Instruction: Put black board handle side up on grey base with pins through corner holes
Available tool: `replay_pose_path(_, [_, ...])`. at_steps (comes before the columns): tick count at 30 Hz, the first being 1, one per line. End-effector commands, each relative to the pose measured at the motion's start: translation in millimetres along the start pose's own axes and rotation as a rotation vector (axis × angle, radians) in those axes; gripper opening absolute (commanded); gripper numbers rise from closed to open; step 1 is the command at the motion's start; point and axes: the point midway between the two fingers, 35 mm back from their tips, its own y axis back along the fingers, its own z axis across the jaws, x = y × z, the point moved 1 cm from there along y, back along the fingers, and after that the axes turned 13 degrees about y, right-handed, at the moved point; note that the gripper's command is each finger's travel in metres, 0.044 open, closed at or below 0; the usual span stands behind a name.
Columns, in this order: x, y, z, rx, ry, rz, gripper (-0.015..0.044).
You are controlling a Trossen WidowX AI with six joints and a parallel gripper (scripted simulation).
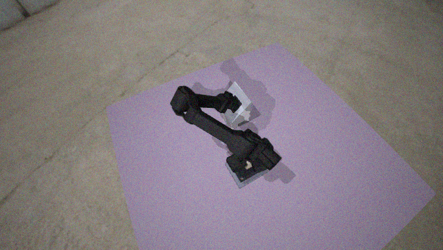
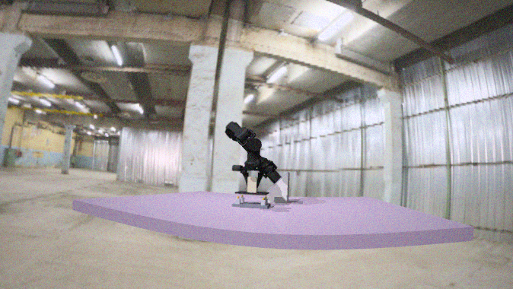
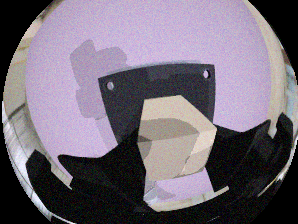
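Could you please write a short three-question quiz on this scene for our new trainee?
1. Multiple choice: What is the claw gripping? a) a grey post b) the beige block-shaped handle c) a gold pin
2. True or false: The flat black board rests on the flat grey base.
3. Fill in: In the wrist view, ___ corner holes are visible in the board.

Key: 1 b; 2 false, it is held above the pins; 3 two.
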Motion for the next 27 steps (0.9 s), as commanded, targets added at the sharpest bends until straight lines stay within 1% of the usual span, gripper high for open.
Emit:
replay_pose_path(1, [0.7, -4.0, -0.7, 0.006, 0.003, 0.001, 0.0000])
replay_pose_path(12, [0.1, -2.7, 0.1, 0.000, 0.000, -0.001, 0.0000])
replay_pose_path(27, [0.5, -9.7, 0.4, 0.001, 0.006, -0.001, 0.0000])
